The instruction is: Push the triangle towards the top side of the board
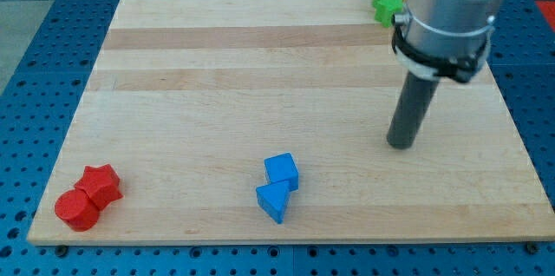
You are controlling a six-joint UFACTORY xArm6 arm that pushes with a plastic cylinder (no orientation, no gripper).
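Note:
A blue triangle block (272, 200) lies near the board's bottom edge, just left of centre. A blue cube (282, 171) touches it on its upper right. My tip (401, 143) rests on the board well to the right of both blue blocks and somewhat above them, apart from every block. The dark rod rises from the tip to the grey arm body at the view's top right.
A red star-shaped block (101, 183) and a red round block (76, 209) sit together at the bottom left corner. Two green blocks (386, 2) sit at the top right edge, partly hidden by the arm. The wooden board (217, 76) lies on a blue perforated table.

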